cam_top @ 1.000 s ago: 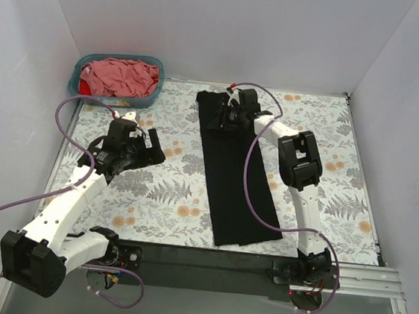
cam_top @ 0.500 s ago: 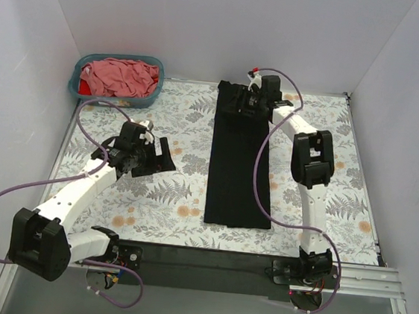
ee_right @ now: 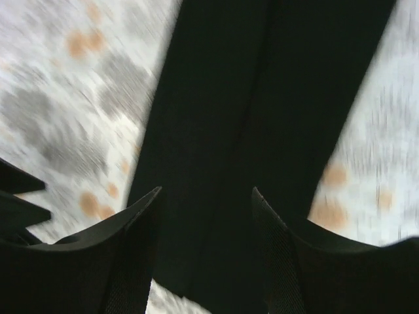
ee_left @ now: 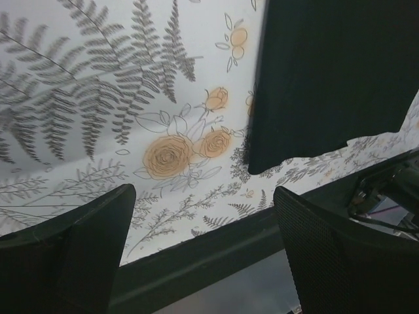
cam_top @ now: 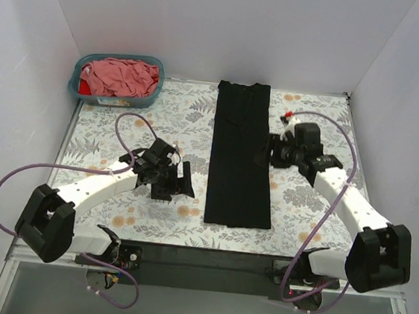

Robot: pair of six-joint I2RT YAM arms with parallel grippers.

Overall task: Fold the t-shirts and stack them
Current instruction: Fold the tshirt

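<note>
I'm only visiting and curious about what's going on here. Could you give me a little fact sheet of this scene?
Black shirt: folded into a long strip, lying flat on the table
Pink and red shirts: piled in the teal basket
Left fingers: open, empty, left of the strip's near end
Right fingers: open, empty, over the strip

— Where is the top camera sitting?
— Above and behind the arms, looking down on the whole worktop (cam_top: pixel 192 110) from afar.
— And the wrist ones?
— The left is peering past its jaws, close over the near edge, facing the shirt's (ee_left: pixel 327 78) near corner. The right is hanging higher, looking down on the shirt's middle.
— What are they sharing?
— All three are catching that shirt.
</note>
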